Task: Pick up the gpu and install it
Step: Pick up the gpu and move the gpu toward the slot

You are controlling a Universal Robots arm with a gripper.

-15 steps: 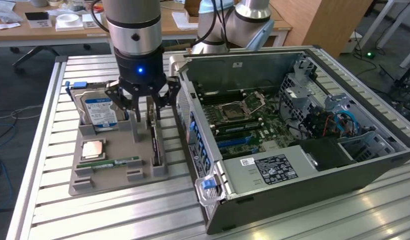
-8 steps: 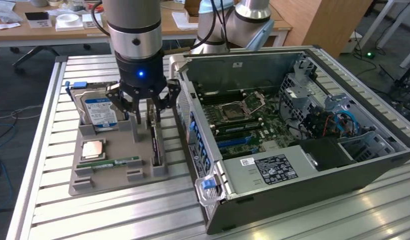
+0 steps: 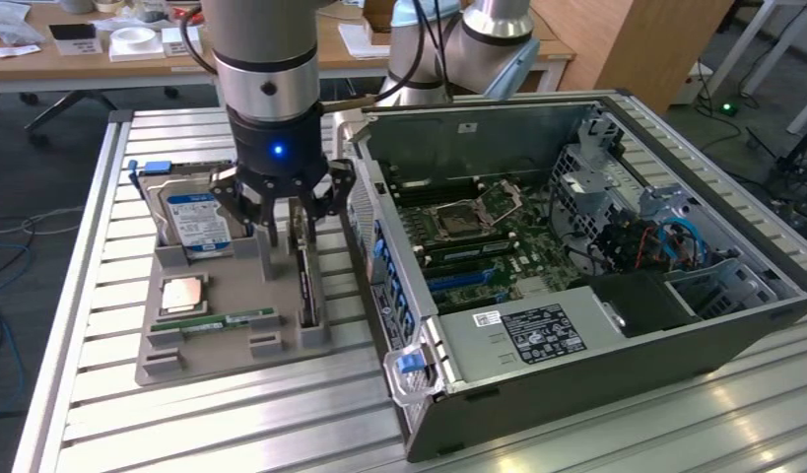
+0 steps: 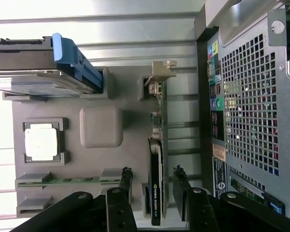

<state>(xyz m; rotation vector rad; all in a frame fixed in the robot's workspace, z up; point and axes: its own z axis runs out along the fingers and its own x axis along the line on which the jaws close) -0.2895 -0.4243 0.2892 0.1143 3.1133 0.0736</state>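
Claw (image 4: 152, 170) (spread wide) astride upright gpu (image 4: 155, 193)

The arm (image 3: 265, 39) is hanging straight down from overhead, its silver-grey last link standing vertical and the black wrist (image 3: 274, 133) beneath it showing a small blue light (image 3: 277, 150). Under the wrist the gripper (image 3: 296, 222) is pointing straight down, its black linkages (image 3: 242, 197) splaying out to either side and bending back in toward the tips. Seen from the wrist, it is holding its two dark fingers (image 4: 126, 180) apart and parallel, the jaws standing open with their inner faces turned toward each other across the gap and not pressing together.
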